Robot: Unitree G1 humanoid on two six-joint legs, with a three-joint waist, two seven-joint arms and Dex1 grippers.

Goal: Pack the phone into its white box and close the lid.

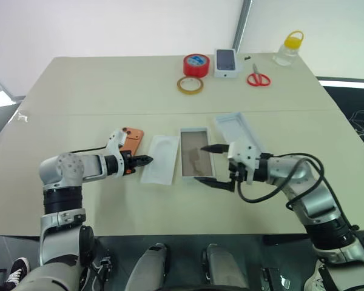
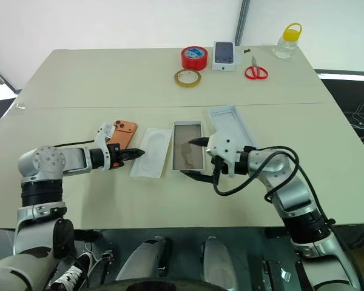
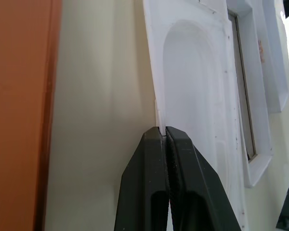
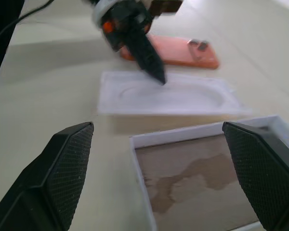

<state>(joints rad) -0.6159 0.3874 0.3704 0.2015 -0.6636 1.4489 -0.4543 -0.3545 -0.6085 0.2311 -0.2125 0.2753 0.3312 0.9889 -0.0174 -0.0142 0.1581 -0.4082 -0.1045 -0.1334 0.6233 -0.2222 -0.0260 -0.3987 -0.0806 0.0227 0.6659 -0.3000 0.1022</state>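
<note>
The orange phone [image 1: 133, 137] lies flat on the table, on the left. To its right are a thin white insert [image 1: 159, 159], then the white box [image 1: 194, 151] with its brown floor showing, then the lid [image 1: 236, 128], white interior up. My left gripper [image 1: 148, 160] is shut on the insert's [image 3: 192, 96] left edge, just right of the phone [image 3: 19, 115]. My right gripper [image 1: 213, 164] is open and level, pointing left over the box's right wall, nothing between its fingers. In the right wrist view, its fingers frame the box [image 4: 197, 178].
At the table's far side are a red tape roll [image 1: 196, 65], a tan tape ring [image 1: 189, 85], a small white box with a dark phone picture [image 1: 227, 62], red scissors [image 1: 258, 79] and a clear jar with a yellow lid [image 1: 289, 48].
</note>
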